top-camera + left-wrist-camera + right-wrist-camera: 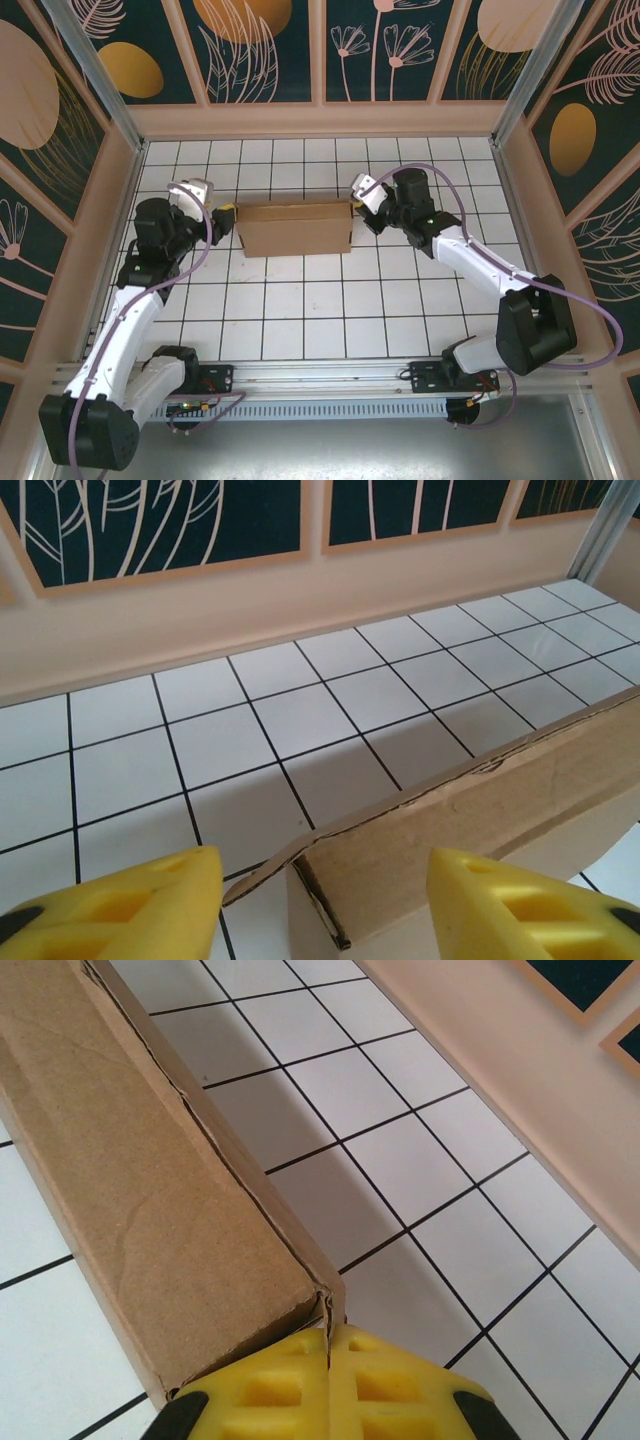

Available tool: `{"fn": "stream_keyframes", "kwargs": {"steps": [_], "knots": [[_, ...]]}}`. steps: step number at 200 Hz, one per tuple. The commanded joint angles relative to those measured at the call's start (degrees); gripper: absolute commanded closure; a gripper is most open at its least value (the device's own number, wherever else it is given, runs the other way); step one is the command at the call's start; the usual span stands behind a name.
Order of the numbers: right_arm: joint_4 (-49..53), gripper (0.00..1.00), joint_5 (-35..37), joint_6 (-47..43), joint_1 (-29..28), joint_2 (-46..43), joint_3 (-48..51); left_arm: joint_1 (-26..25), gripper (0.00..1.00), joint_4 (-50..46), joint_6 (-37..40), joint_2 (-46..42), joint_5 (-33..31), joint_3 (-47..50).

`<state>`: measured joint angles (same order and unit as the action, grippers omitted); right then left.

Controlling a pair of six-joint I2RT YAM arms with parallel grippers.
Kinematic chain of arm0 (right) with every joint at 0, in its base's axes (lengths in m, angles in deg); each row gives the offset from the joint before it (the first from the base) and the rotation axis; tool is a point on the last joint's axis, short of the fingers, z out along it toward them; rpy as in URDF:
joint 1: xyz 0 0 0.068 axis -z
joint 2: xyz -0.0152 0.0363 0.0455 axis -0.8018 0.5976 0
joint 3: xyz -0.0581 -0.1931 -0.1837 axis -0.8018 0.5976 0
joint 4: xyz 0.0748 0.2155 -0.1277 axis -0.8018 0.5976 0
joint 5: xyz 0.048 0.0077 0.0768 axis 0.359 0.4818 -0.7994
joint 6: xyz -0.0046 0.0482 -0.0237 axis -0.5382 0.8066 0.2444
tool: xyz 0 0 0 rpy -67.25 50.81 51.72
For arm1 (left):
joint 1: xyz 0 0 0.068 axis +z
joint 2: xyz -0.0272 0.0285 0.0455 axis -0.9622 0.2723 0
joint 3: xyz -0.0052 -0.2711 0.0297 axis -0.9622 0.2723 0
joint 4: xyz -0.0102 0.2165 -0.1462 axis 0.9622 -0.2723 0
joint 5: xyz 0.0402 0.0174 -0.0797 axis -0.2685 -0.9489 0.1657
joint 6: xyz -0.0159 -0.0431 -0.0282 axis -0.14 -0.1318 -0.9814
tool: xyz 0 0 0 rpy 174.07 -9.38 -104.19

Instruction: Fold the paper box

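The paper box (295, 228) lies on the desk (300, 320), a white surface ruled into squares by thin black lines. It is plain brown corrugated cardboard folded into a long, shallow rectangular block, its matte face faintly creased and its cut edges rough, showing the fluted core.

The left tool (225, 212) is at the box's left end. In the left wrist view this tool (322, 865) stands open: its two yellow pads (130, 900), blocky with recessed square pockets, sit well apart on either side of the box's (480, 810) end corner. There a thin wall edge juts out in a ragged point, and neither pad touches the cardboard.

The right tool (355, 203) is at the box's far right corner. In the right wrist view it (328, 1340) is closed, yellow pads pressed together, with the thin upright edge of the box's (150, 1190) corner running into the seam between them, pinched there. A slightly frayed double wall runs along the box's far side.
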<state>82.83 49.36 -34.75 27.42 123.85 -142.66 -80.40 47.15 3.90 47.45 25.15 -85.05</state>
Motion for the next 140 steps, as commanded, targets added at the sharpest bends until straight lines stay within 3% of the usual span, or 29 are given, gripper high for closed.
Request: {"fn": "stream_keyframes", "kwargs": {"steps": [1, 31, 53, 74, 84, 98, 117, 140], "knots": [[-0.04, 0.96, -0.24, -0.6, 0.73, 1.32, 0.4, -0.37, 0.35, 2.74, -0.7, 4.08, -0.6, -5.61], [-1.08, 0.95, -1.22, 0.89, 1.43, 1.84, 0.4, -0.48, 0.31, 3.65, 5.14, 5.36, -1.59, -7.74], [-1.13, 0.94, -1.53, 1.94, 1.98, 2.43, -0.46, -0.48, 0.31, 0.01, 21.06, 5.88, 2.88, -9.71], [-1.56, 0.92, -1.75, 2.12, 2.07, 2.58, -0.21, -0.48, 0.32, -6.47, 33.87, 7.33, 2.32, -11.03], [-1.71, 0.91, -1.99, 2.07, 2.07, 2.57, 0.0, -0.51, 0.32, -6.5, 37.63, 8.26, -0.83, -9.85], [-1.97, 0.9, -2.45, 2.09, 2.06, 2.64, 0.05, -0.48, 0.35, -3.21, 37.56, 10.15, -6.11, -8.71], [-0.98, 0.9, -2.52, 1.96, 1.98, 3.17, -1.19, -0.48, 0.42, -0.58, 33.83, 12.18, -8.33, -9.84], [-0.32, 0.9, -1.86, 1.3, 1.48, 3.34, -1.34, -0.4, 0.42, 3.34, 32.78, 13.46, -11.32, -8.58]]}}
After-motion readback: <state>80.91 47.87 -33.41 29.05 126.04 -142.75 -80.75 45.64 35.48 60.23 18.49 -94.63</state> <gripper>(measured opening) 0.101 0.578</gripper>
